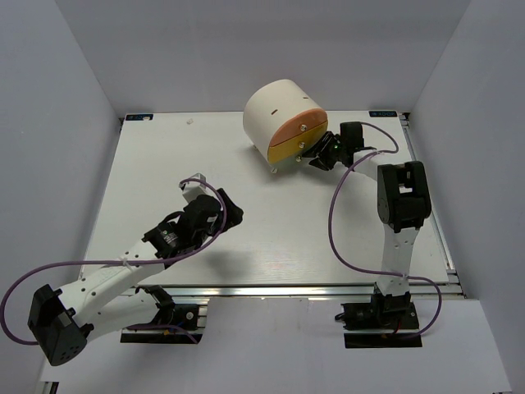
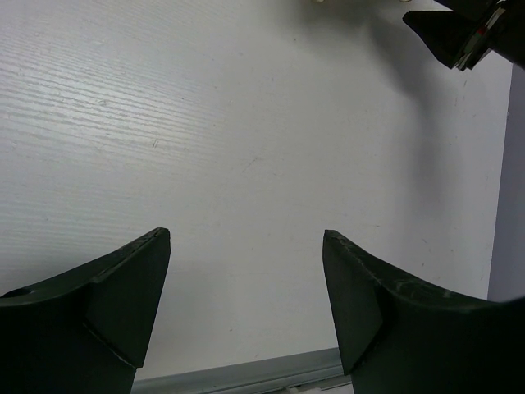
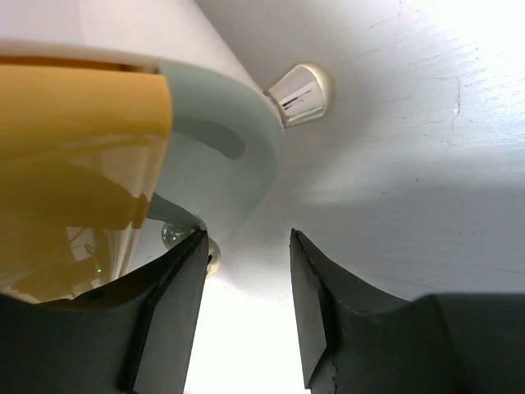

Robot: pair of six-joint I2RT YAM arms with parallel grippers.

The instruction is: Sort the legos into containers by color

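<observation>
Nearest the overhead lens, the left gripper hangs parted and empty mid-table, while the right gripper noses the orange-and-yellow face of the cream-white cylindrical drum at the far side. Left wrist: only bare white table between spread fingers, no small plastic legos showing anywhere. Right wrist: parted fingers, one tip just beside a small metal knob near the glossy yellow drawer front; next comes backing away from the drum, its drawers staying shut.

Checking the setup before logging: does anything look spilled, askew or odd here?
Nothing spilled or damaged. One oddity: no legos show in any view. The drum sits far back on the table, right gripper at its face, jaws open; left gripper empty.
</observation>
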